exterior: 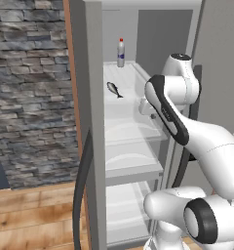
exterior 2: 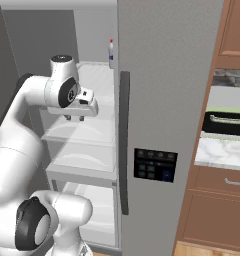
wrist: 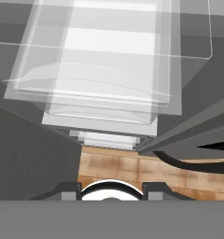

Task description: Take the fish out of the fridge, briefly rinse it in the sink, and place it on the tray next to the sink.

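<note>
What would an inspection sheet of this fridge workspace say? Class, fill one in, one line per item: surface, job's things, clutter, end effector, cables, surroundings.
Surface: white fridge shelves, stacked, lower ones bare.
Job's things: fish lies on the upper shelf, untouched; fridge stands with its door open.
Clutter: white bottle with red cap upright at the back of the same shelf, apart from the fish.
End effector: end effector hangs over the shelves in front of the fish, holding nothing; how wide it stands cannot be told.
Cables: nothing seen.
Surroundings: stone wall, wooden floor, wooden cabinets.
</note>
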Robot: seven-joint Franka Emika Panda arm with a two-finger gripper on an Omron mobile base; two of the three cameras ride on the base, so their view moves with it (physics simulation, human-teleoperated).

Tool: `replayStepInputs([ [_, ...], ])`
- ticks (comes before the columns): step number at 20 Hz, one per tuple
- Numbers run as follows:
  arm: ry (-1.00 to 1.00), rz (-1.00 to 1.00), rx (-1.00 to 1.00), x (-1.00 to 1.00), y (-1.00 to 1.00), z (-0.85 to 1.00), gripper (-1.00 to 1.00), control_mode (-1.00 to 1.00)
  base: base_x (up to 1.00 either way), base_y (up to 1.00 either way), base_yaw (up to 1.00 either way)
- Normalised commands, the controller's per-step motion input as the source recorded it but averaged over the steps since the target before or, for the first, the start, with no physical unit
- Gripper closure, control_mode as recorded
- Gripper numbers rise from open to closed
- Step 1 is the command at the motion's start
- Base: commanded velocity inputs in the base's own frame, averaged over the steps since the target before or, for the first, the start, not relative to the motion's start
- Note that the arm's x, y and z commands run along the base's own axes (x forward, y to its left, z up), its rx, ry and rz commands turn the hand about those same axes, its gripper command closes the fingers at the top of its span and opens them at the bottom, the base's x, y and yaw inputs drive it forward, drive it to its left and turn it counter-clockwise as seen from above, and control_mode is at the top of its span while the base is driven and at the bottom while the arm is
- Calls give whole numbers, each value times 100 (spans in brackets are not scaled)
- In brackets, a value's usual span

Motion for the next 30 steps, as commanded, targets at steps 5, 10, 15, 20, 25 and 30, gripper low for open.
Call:
replayStepInputs([
  [5, 0, 0, 0, 0, 0, 0, -100, -100, 0, 0, 0],
  [10, 0, 0, 0, 0, 0, 0, -100, -100, 0, 0, 0],
  [15, -14, 0, 0, -3, 0, 0, -100, -100, 0, 0, 0],
  [20, -25, 0, 0, -5, 17, 9, -100, -100, 0, 0, 0],
  [25, -30, 0, 1, -3, 25, 23, -100, -100, 0, 0, 0],
  [30, -17, 0, 2, 3, 31, 42, -100, -100, 0, 0, 0],
])
